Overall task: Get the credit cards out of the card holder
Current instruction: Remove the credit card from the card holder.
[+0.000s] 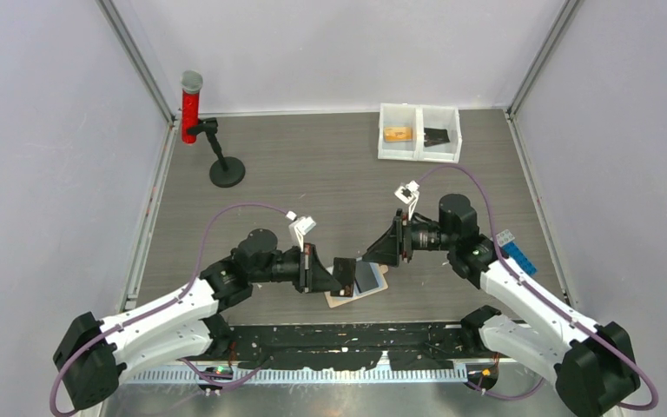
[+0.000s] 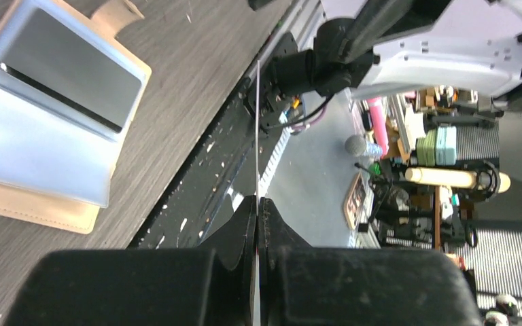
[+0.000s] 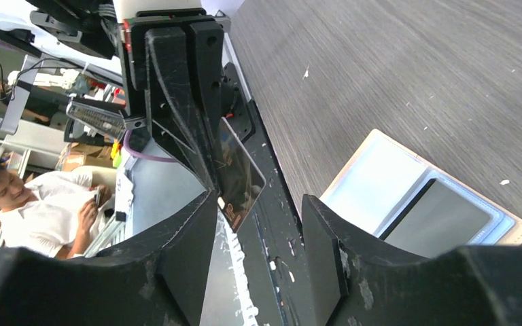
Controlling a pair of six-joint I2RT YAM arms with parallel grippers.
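Pinching one credit card (image 3: 241, 173) in shut left jaws; right jaws open, empty; second card (image 3: 442, 217) remains in card holder (image 3: 374, 180).

The top camera looks down from high up. Both wrist cameras sit close, maybe tilted, and see the card holder (image 3: 374, 178).

Card holder (image 1: 369, 280): tan bifold, lying open flat on the worktop near the front edge, glossy grey-blue pockets facing up.
First credit card (image 3: 240, 173): dark, glossy, out of the holder, clamped at one end in the left gripper (image 2: 257, 204) jaws.
Second credit card (image 3: 438, 217): dark grey, seated in one pocket.
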